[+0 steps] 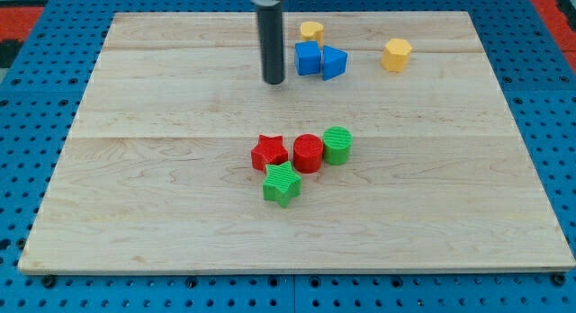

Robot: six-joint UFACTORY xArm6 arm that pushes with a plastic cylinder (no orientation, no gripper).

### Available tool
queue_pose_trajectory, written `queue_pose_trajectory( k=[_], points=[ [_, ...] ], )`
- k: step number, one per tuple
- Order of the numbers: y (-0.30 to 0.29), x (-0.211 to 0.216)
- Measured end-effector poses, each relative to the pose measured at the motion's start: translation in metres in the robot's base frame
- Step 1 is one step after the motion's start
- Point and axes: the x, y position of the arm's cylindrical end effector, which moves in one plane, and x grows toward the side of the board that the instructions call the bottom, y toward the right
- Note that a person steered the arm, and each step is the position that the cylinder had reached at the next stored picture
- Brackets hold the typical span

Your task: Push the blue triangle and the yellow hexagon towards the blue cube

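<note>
There is no hand on this arm, so nothing is clenched, released or grasped; it ends in a straight dark rod (272, 39) that comes down from the far edge of the scene, and my tip (274, 81) rests on the bench just left of the blue cube, with a small gap between them. The bench (135, 214) is a pale wooden board lying on a blue pegboard (27, 169), which shows on every side of it. In the middle of the bench sits a tight cluster of four blocks: a red star (269, 152) on the left, a red cylinder (308, 153) touching it on its right, a green cylinder (337, 145) touching that one farther right, and a green star (282, 183) nearer, tucked just under the two red pieces. Toward the far side, the blue cube (308, 58) stands with the blue triangle (334, 62) pressed against its right face. A yellow heart (311, 31) sits just behind the cube, close to touching it. The yellow hexagon (396, 55) lies alone to the right of the blue triangle, clearly apart from it and roughly level with the cube.
</note>
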Motion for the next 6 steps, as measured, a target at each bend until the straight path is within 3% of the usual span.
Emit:
queue_pose_trajectory(
  k=[1, 3, 4, 6],
  points=[
    [0.065, -0.035],
    [0.114, 0.015],
    [0.221, 0.004],
    [0.116, -0.019]
  ],
)
